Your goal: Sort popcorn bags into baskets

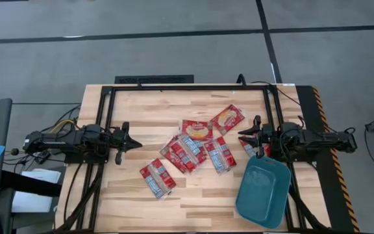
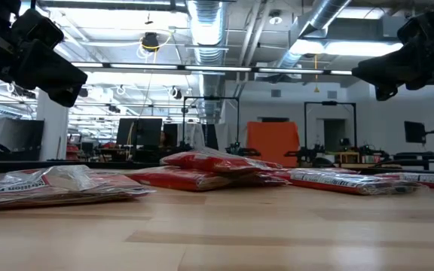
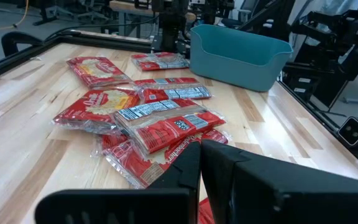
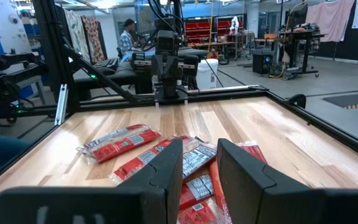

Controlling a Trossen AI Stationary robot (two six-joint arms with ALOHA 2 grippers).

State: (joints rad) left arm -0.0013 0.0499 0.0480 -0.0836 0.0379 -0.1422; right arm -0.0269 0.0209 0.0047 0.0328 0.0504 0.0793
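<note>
Red popcorn bags (image 1: 193,151) lie scattered across the middle of your wooden table (image 1: 135,117), several overlapping, one apart toward the near-left. Your teal basket (image 1: 263,193) sits at the near-right, nothing visible inside it. Your left gripper (image 1: 130,144) waits at the left edge, fingers together. Your right gripper (image 1: 247,138) hovers high above the rightmost bag, fingers slightly apart, holding nothing.
</note>
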